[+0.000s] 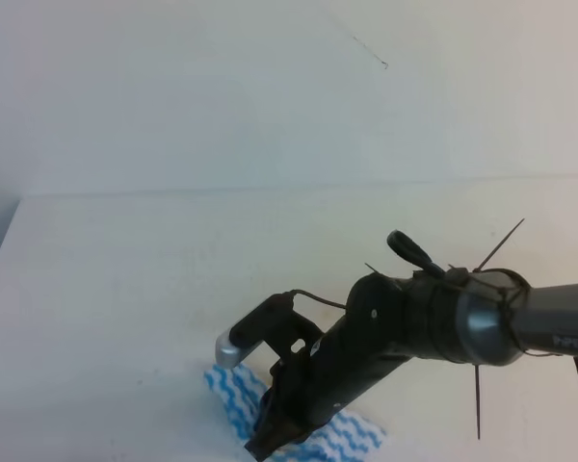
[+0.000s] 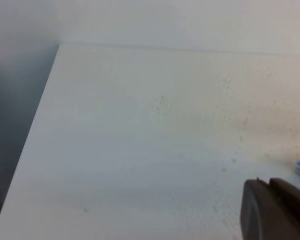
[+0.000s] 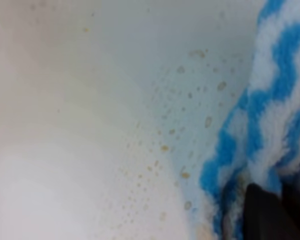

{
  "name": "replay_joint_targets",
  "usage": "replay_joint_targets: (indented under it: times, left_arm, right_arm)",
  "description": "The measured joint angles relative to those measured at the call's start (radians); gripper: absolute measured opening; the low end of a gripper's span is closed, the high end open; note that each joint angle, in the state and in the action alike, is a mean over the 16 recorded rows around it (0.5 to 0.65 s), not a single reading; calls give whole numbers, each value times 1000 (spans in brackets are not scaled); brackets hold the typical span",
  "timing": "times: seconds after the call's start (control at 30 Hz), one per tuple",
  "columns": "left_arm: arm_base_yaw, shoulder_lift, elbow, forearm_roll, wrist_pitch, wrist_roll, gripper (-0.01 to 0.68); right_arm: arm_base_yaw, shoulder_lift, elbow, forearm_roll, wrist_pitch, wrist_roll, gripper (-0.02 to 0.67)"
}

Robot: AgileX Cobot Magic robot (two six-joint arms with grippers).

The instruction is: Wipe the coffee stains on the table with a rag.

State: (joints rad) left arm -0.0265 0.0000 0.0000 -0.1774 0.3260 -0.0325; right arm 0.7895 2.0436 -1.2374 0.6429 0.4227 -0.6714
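Left side first: left gripper (image 2: 275, 210) is showing only as a dark tip at the lower right corner of its own wrist view, hovering over bare table (image 1: 125, 289), nothing in it as far as I can see, but open or closed I cannot tell. Left wrist view is also catching a sliver of blue-white cloth at its right edge, so the rag is lying to that arm's right. Moving right: rag (image 1: 233, 397), white with blue zigzag stripes, is sitting flat on the table at the bottom centre of the high view, long axis running roughly left-up to right-down, partly under the right arm. Right gripper (image 1: 270, 438) is reaching in from the right, angled down onto the rag, fingers closed on the cloth and pressing it to the surface; right arm is clearly the nearer one and the one working. Coffee stains (image 3: 185, 175) are showing in the right wrist view as scattered tan droplets and specks just beside the rag's edge, on the side away from the fingers; no big blotch visible. My read: the next stroke is needing to push the rag toward those specks. Surface is smooth matte white, plain pale wall behind, table edge dropping off at far left
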Motion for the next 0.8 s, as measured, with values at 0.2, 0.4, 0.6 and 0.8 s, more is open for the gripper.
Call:
replay_joint_targets:
  times: [0.2,0.4,0.6,0.8]
  left_arm:
    - [0,0,0,0,0,0,-4]
    - [0,0,0,0,0,0,-4]
    - [0,0,0,0,0,0,-4]
    - [0,0,0,0,0,0,-4]
  right_arm:
    - [-10,26,0,-109,-66,73,0]
    - [-54,30,0,-223,-149,169,1]
    - [-118,17,0,-278,-169,223,1]
    - [-159,-16,0,-283,-140,206,1]
